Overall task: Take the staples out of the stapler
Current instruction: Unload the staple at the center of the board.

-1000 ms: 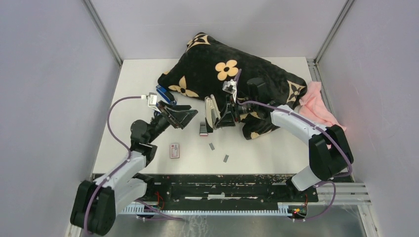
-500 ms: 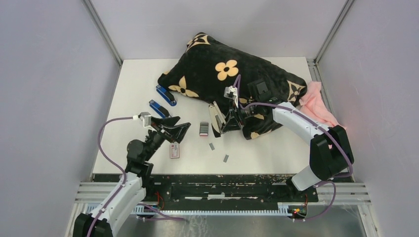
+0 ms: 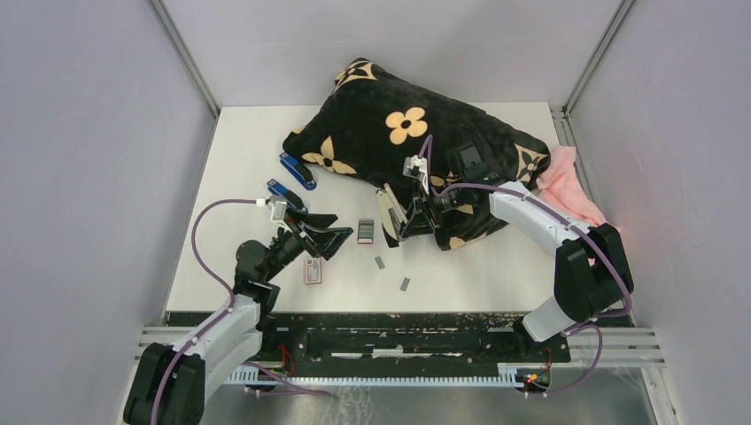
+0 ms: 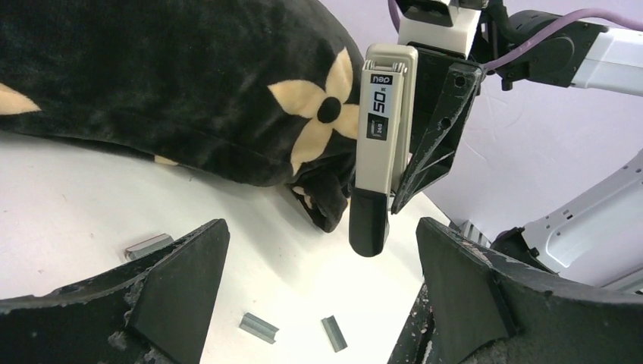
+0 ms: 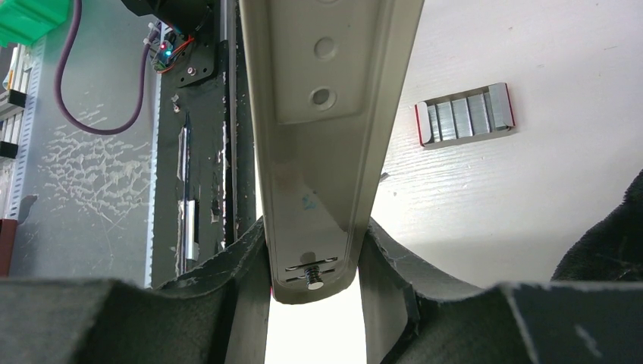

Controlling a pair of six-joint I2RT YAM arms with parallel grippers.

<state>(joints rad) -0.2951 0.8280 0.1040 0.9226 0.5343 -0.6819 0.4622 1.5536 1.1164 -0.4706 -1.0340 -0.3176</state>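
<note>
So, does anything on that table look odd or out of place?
Yes: a big black flowered pillow sprawls across the back of the table, with a pink cloth bunched at the right edge. Odd company for the blue staplers. Loose staple strips lie scattered near the front.

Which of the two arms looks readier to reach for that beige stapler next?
Probably the left. The left claw is open, empty and faces the stapler. The right claw is shut on the stapler, so it is busy holding it.
</note>
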